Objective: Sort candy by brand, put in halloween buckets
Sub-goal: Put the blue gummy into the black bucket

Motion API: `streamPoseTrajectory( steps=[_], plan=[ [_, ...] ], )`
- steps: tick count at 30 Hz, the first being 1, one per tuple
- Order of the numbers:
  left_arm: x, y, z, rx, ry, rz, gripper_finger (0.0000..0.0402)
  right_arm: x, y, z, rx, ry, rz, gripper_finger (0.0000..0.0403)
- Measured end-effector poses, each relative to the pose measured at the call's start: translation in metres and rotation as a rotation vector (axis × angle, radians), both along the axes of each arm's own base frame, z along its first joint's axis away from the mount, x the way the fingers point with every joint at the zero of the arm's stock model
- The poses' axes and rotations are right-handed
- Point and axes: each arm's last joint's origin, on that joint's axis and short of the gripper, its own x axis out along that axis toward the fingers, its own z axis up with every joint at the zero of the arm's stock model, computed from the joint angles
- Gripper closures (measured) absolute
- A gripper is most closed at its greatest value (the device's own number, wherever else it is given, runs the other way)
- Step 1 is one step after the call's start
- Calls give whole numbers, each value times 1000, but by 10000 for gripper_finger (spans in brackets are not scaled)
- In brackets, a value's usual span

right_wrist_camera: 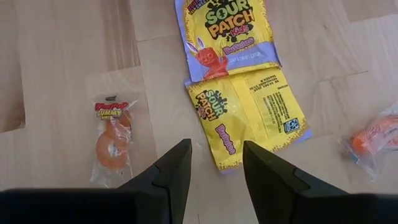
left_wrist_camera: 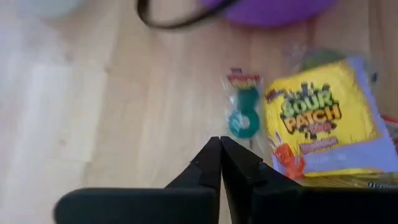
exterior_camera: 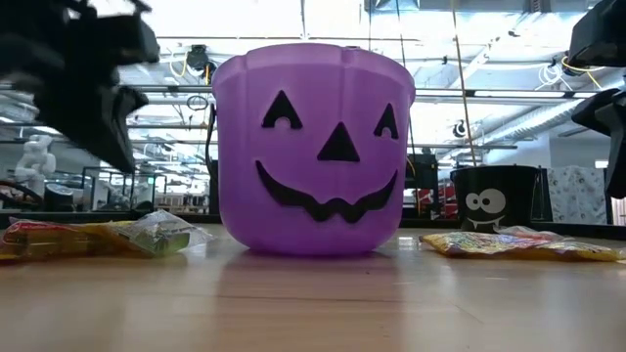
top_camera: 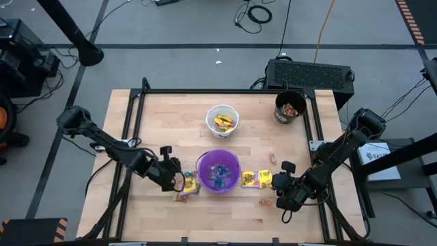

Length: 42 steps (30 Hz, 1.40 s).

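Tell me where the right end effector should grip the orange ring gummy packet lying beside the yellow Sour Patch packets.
Best guess: take the orange ring gummy packet across its narrow width, at the ring's bulge, coming straight down from above. It lies flat on the table, apart from the Sour Patch packets, so both long edges are free. The right end effector is open and would need to shift sideways over it first.

In the low view, the purple bucket point(exterior_camera: 313, 147) blocked the white bucket entirely but hid no part of the black bucket point(exterior_camera: 494, 198). My left wrist view was blurred, and its edge cut off the Sour Patch packet point(left_wrist_camera: 323, 118). From overhead, the wrappers inside the purple bucket point(top_camera: 218, 171) were too small for me to read any brand. An orange sweet point(right_wrist_camera: 376, 138) ran past my right wrist view's edge.
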Motion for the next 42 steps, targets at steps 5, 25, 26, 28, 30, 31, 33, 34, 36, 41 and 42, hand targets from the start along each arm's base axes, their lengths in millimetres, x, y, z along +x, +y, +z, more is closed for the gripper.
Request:
streamPoseTrajectory(
  steps=[5, 25, 26, 28, 30, 31, 33, 34, 36, 41, 42],
  plan=[
    [3, 1, -17, -33, 10, 4, 322, 1, 1, 0, 10, -9, 0, 266],
    [28, 0, -58, -4, 135, -133, 265, 2, 2, 1, 22, -16, 3, 266],
    [28, 0, -59, 0, 136, -140, 277, 2, 2, 1, 22, -15, 3, 266],
    [28, 0, -59, 3, 137, -143, 306, 2, 2, 1, 22, -15, 4, 266],
    [27, 0, -59, 5, 140, -144, 337, 2, 2, 1, 24, -13, 4, 266],
    [27, 1, -58, 3, 140, -141, 352, 2, 2, 1, 26, -12, 4, 266],
    [25, 1, -54, -21, 136, -118, 378, 2, 2, 1, 28, -13, 4, 266],
    [23, 2, -52, -44, 136, -110, 387, 2, 2, 1, 30, -15, 3, 266],
    [20, 2, -45, -112, 136, -104, 393, 3, 3, 1, 37, -22, 4, 266],
    [17, -5, -3, -348, 46, -113, 390, 10, 10, 6, 76, -108, 66, 266],
    [15, -7, 5, -386, 22, -137, 389, 13, 13, 8, 84, -145, 91, 266]
  ],
)
